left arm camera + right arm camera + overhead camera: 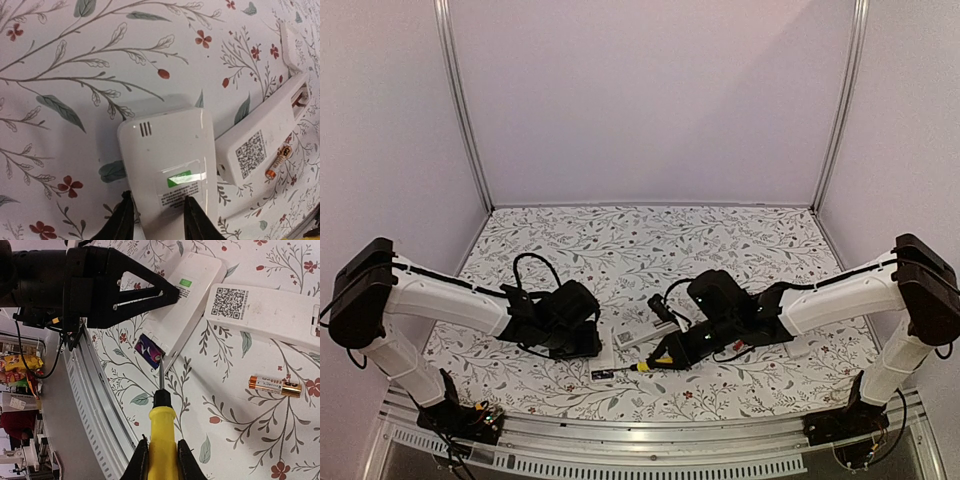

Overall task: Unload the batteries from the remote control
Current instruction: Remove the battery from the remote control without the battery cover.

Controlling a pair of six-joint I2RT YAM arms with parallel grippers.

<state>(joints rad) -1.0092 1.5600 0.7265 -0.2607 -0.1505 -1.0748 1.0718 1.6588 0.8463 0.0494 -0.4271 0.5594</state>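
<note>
A white remote (pixel 165 150) lies back-up with a green sticker. My left gripper (pixel 159 200) is partly shut; one finger (pixel 192 215) rests on the remote's back and the other sits at its left edge. My right gripper (pixel 160 455) is shut on a yellow-handled screwdriver (pixel 161 430). The screwdriver's tip touches the remote's (pixel 190 305) open near end, where a dark purple battery (pixel 148 351) shows. A red-orange battery (pixel 275 385) lies loose on the table, also in the left wrist view (pixel 278 162). In the top view both grippers (pixel 595 345) (pixel 672 355) meet at the front middle.
A second white remote (pixel 260 135) with a QR code lies just right of the first, its far compartment open. A white cover piece (pixel 289 42) lies beyond it. The table's metal front rail (pixel 100 405) runs close to the screwdriver.
</note>
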